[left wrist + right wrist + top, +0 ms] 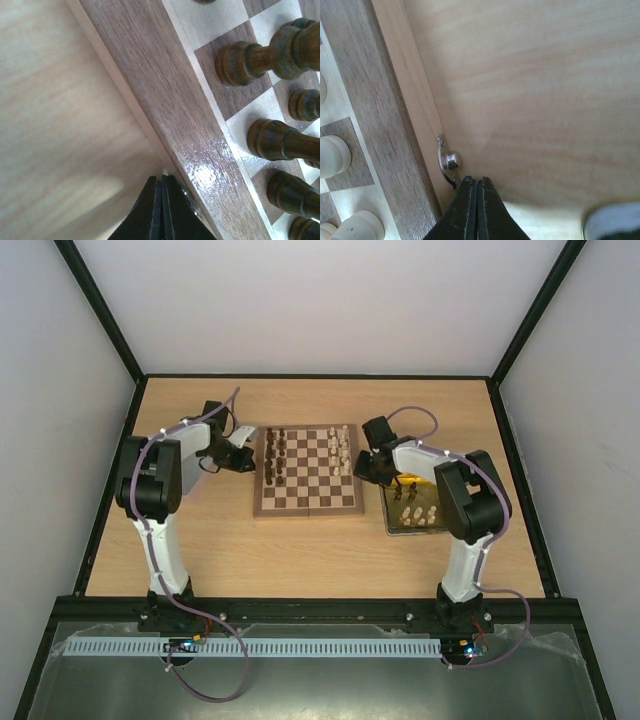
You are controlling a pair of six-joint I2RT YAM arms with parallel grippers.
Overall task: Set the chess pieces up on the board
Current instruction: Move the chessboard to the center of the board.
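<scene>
Left wrist shows the left gripper [161, 177] pressed together beside the board [170, 100], near dark chess pieces [260, 55], perhaps pawns; the right gripper [477, 179] is likewise pressed together.

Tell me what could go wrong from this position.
The left end effector, shut, sits right beside the board; a sideways slip could shove it and topple the dark pieces nearby.
The right end effector, also shut, is close to the metal clasp on the board's edge and could snag it.
Cream pieces in the tray lie near the right arm, which might sweep them.
</scene>
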